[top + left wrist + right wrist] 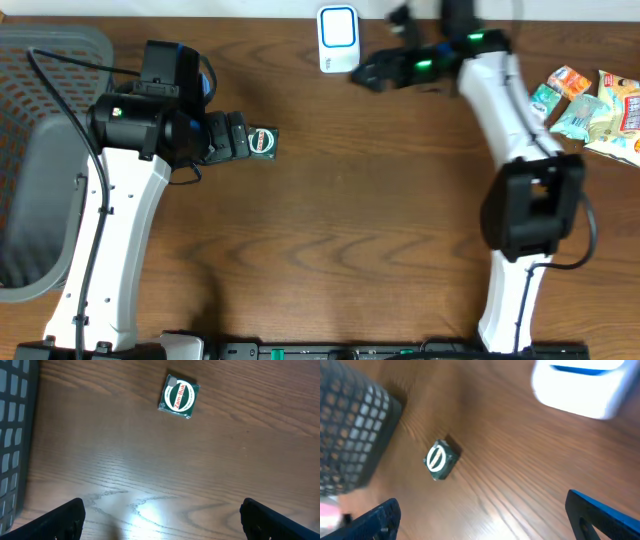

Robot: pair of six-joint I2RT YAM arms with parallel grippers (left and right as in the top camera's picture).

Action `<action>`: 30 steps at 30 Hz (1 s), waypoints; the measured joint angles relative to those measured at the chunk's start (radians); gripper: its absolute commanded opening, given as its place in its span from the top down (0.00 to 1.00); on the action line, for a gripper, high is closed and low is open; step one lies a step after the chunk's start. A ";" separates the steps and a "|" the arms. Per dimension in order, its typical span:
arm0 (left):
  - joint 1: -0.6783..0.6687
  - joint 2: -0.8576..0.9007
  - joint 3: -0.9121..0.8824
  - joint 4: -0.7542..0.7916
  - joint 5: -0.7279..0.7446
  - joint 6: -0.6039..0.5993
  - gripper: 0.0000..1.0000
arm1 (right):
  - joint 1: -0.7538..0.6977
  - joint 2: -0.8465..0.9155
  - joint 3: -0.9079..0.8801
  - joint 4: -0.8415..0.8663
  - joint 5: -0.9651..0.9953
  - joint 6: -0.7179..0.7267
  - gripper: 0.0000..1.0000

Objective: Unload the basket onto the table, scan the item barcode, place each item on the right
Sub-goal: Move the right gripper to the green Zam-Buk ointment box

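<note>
The surface [380, 200] is brown wood with wavy, darker grain. The small box [180, 396] is dark green and carries a round white-and-red label. At the far edge, the scanner [338, 38] is white with a blue outline. The basket [40, 60] at the left edge is grey grid mesh. The packets [590, 105] at the right edge mix green, orange, white and red. The left arm [110, 230] and right arm [505, 90] are white with black joints. The left hand [160, 522] has black fingers [60, 522]; the right hand [480, 517] has black ones too.

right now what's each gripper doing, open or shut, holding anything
left gripper: open, holding nothing, green box lies ahead of it
right gripper: open, holding nothing
</note>
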 measured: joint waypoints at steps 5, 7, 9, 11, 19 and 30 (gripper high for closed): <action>0.000 0.000 0.000 0.000 0.000 0.000 0.02 | 0.199 0.002 -0.003 0.080 0.228 0.042 0.01; 0.000 0.000 0.000 0.000 0.000 0.000 0.02 | 0.262 0.008 -0.003 0.116 0.328 0.089 0.01; 0.000 0.000 0.000 0.000 0.000 0.000 0.02 | 0.335 0.018 -0.004 0.151 0.440 0.158 0.01; 0.000 0.000 0.000 0.000 0.000 0.000 0.02 | 0.388 0.029 -0.004 0.185 0.520 0.220 0.01; 0.000 0.000 0.000 0.000 0.000 0.000 0.02 | 0.489 0.145 -0.005 0.275 0.649 0.394 0.05; 0.000 0.000 0.000 0.000 0.000 0.000 0.02 | 0.530 0.237 -0.009 0.261 0.660 0.443 0.20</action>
